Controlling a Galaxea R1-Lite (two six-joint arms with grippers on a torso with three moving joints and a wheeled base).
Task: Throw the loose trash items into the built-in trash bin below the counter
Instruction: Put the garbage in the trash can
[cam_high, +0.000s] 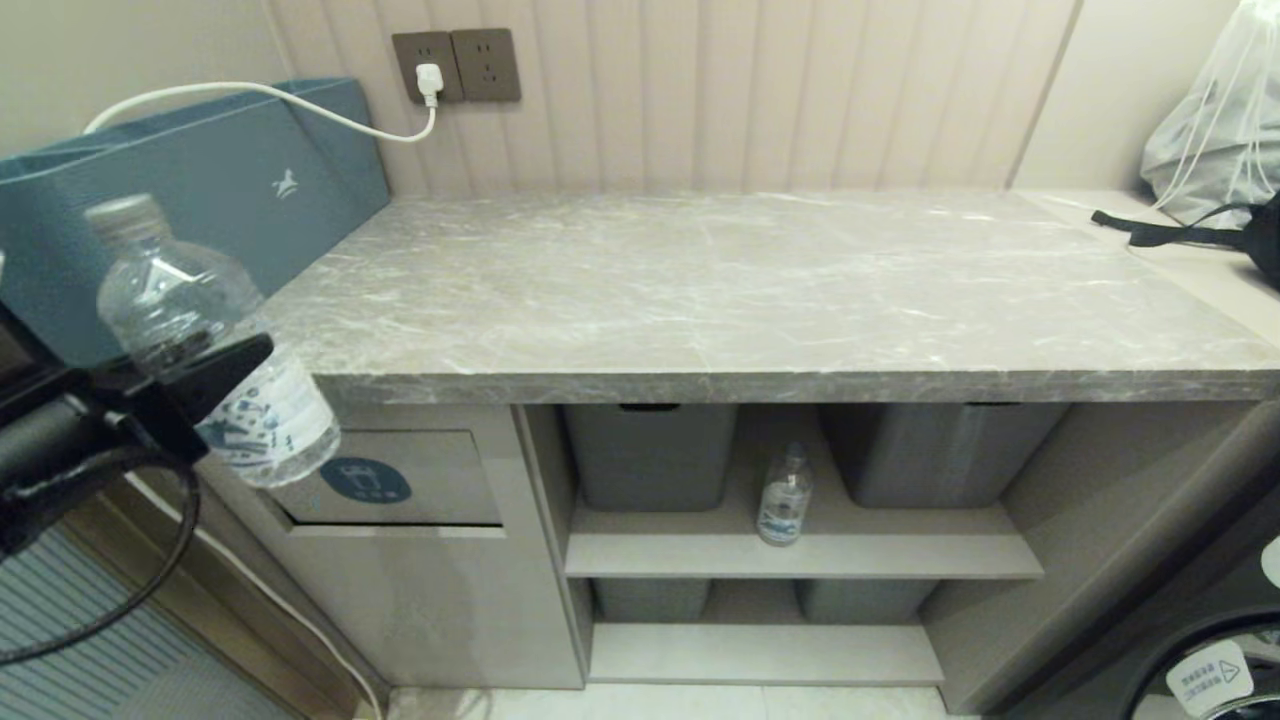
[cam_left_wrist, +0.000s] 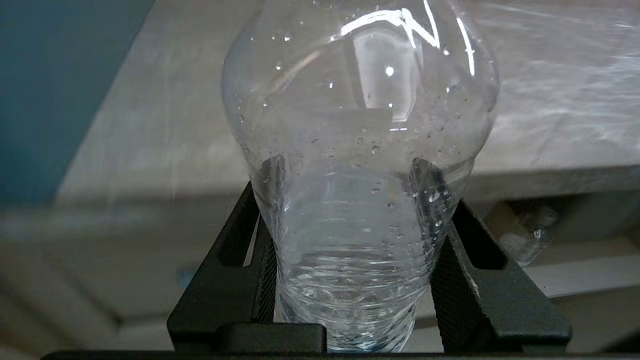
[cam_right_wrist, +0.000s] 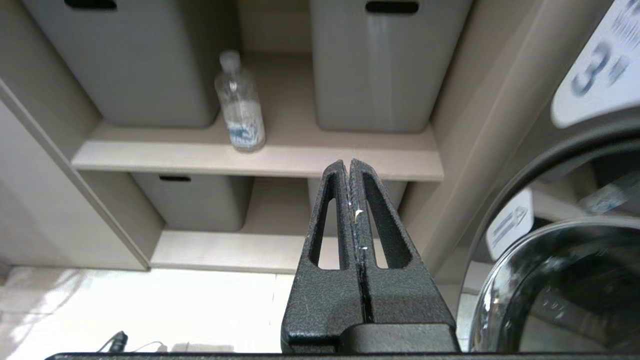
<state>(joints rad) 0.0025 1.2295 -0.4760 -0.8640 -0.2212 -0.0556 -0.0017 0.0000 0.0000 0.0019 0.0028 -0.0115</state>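
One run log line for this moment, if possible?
left claw: holds bottle near bin flap | right claw: shut, empty | second bottle: on shelf

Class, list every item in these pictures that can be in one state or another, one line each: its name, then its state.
Held bottle: capped, tilted, gripped in the left gripper in front of the trash bin flap.
Shelf bottle: capped, upright between two grey tubs.
Trash bin flap: closed.
Right gripper: shut, empty.
Wall plug: plugged into the socket.
Counter: nothing on the middle of its marble top.
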